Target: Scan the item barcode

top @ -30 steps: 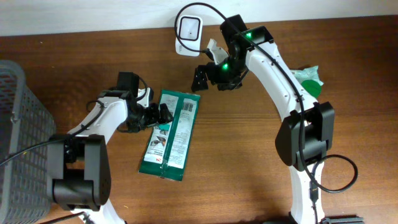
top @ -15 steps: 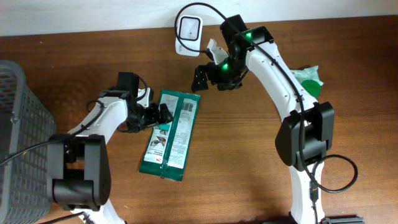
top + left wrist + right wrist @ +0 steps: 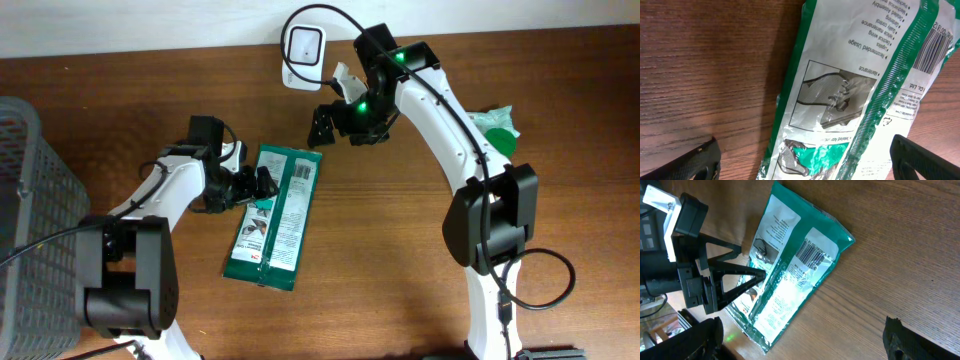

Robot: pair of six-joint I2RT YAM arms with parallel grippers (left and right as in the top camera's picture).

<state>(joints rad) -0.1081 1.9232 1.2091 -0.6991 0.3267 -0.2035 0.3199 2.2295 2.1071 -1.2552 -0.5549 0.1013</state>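
Note:
The item, a green and white packet (image 3: pixel 272 218), lies flat on the wooden table with its barcode (image 3: pixel 303 172) facing up at the far end. My left gripper (image 3: pixel 260 187) is open, low over the packet's left edge; in the left wrist view the packet (image 3: pixel 850 95) spans the gap between the two black fingers (image 3: pixel 687 162), and the barcode (image 3: pixel 935 42) shows at top right. My right gripper (image 3: pixel 325 127) hangs open just past the packet's top corner, holding nothing. The right wrist view looks down on the packet (image 3: pixel 790 285), its barcode (image 3: pixel 812 255) and the left gripper (image 3: pixel 742 280).
A white scanner (image 3: pixel 303 46) stands at the table's back edge, just left of the right arm's wrist. A grey wire basket (image 3: pixel 25 215) fills the left side. A green wrapped item (image 3: pixel 497 130) lies at the right, behind the right arm.

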